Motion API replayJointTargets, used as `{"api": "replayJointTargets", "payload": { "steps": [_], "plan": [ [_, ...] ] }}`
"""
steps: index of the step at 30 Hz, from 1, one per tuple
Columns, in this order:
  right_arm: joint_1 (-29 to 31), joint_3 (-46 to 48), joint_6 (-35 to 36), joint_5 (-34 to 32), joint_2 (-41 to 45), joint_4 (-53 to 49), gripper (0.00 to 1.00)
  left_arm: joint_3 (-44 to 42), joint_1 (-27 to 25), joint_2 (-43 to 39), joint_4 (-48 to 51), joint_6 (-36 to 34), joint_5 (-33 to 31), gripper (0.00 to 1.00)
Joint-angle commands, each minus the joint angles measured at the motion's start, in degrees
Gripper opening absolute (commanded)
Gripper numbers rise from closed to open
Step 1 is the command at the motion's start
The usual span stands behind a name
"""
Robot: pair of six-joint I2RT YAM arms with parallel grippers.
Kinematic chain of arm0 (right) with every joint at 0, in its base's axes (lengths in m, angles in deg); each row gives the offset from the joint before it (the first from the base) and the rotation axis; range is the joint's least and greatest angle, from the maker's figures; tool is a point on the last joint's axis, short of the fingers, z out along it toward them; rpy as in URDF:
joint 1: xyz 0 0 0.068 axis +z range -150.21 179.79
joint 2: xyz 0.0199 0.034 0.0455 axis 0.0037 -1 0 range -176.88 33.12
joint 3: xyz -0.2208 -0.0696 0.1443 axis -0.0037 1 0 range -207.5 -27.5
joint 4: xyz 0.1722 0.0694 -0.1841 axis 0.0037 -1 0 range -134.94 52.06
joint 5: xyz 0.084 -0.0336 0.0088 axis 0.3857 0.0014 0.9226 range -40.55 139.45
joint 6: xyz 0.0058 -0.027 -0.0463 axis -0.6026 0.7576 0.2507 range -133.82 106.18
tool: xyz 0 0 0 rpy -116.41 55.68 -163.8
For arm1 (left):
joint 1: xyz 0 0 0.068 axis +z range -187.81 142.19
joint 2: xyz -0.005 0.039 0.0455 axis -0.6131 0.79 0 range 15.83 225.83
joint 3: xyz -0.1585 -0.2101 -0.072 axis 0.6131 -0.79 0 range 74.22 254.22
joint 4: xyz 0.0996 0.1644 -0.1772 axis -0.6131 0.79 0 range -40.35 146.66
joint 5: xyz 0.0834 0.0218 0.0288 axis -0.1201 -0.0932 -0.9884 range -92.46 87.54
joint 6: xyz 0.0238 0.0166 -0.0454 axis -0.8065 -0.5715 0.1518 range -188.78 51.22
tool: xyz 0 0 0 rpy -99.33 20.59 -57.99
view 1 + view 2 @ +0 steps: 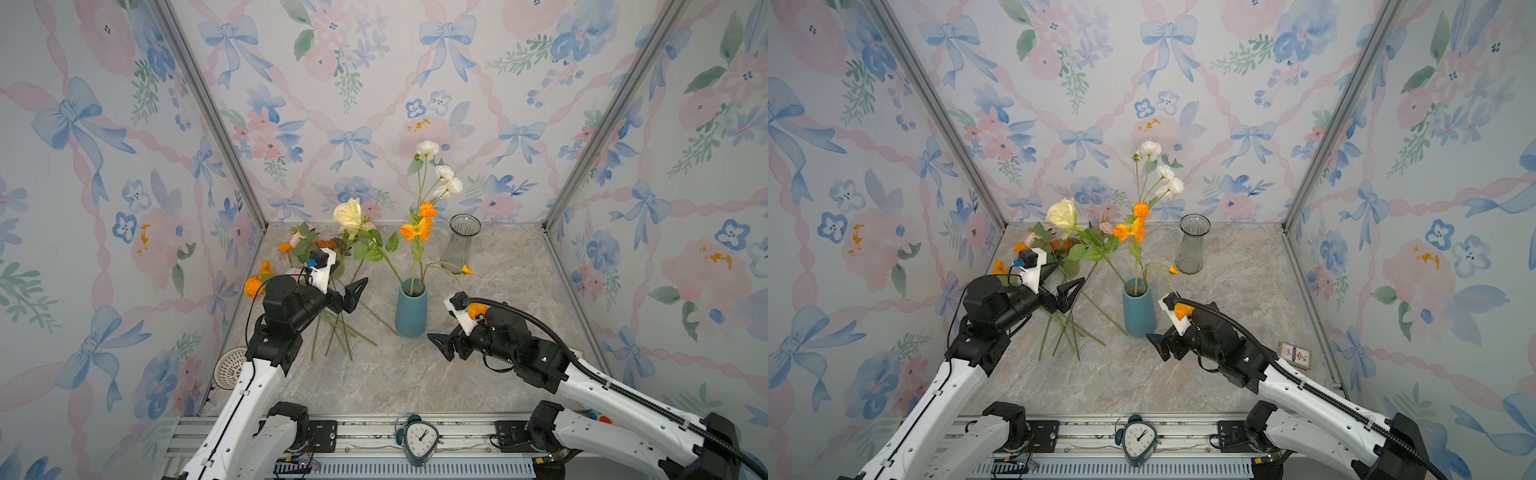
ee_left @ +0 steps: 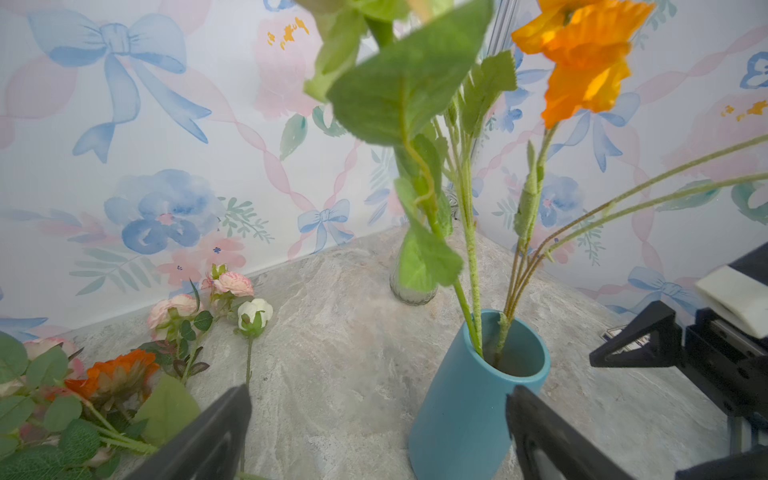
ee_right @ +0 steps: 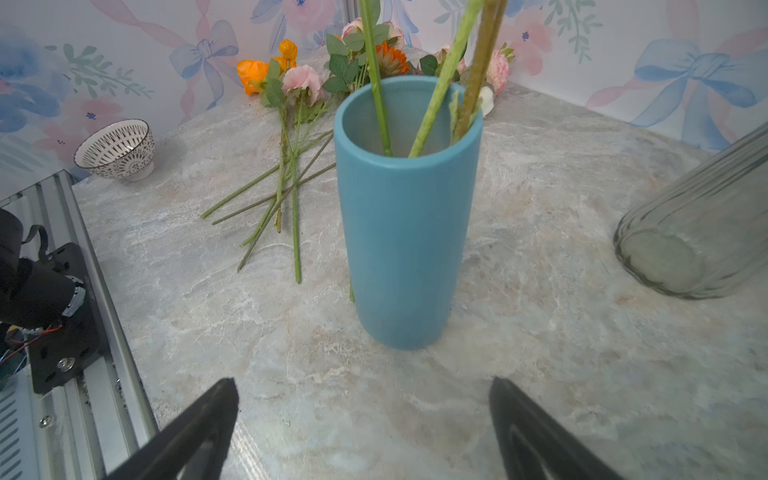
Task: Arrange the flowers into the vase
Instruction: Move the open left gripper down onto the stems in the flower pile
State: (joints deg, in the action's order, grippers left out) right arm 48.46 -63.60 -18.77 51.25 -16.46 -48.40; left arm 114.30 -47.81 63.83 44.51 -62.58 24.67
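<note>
Hovering low over the marble table [image 1: 415,382], right gripper [image 3: 362,384] stands spread, empty, blue vase [image 3: 405,216] just ahead. Opposite, left gripper [image 2: 379,392], also spread and empty, faces the vase. In it stand cream rose [image 1: 348,212], orange poppies [image 1: 417,230], white roses [image 1: 446,183]. Beneath and beyond left gripper lie loose flowers [image 1: 297,243]; glass vase [image 1: 459,245] farthest back.

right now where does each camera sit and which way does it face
Top views: high over the front rail, looking down at the table; left arm and right arm show, left gripper and right gripper flanking the blue vase.
Left wrist: on the left arm, facing the blue vase; its open fingertips and the right gripper show.
Right wrist: on the right arm, facing the blue vase with loose flowers beyond; its open fingertips show.
Shared: both wrist views see the blue vase from opposite sides.
</note>
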Motion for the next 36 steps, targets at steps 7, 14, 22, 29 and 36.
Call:
{"api": "replayJointTargets", "payload": {
  "steps": [7, 14, 22, 29, 36],
  "plan": [
    [3.7, 3.4, -3.0, 0.3, 13.1, -10.0, 0.97, 2.0, 4.6, 2.4, 2.5, 2.9, -10.3, 0.98],
    [10.5, -2.2, 0.5, 5.5, 10.8, -10.8, 0.97, 6.1, 10.8, 16.1, 10.9, 8.5, -18.5, 0.98],
    [19.6, -7.4, 1.9, 6.1, 5.9, -13.0, 0.97, 8.7, 10.5, 29.4, 13.2, 12.2, -10.6, 0.77],
    [22.2, -6.8, 0.6, 5.7, 6.0, -11.3, 0.97, 9.8, 9.0, 36.4, 9.6, 18.7, -8.8, 0.6],
    [25.8, -5.8, 0.8, -1.1, 4.5, -6.5, 0.97, 8.2, 7.5, 41.9, 0.4, 27.2, -5.1, 0.51]
  ]
}}
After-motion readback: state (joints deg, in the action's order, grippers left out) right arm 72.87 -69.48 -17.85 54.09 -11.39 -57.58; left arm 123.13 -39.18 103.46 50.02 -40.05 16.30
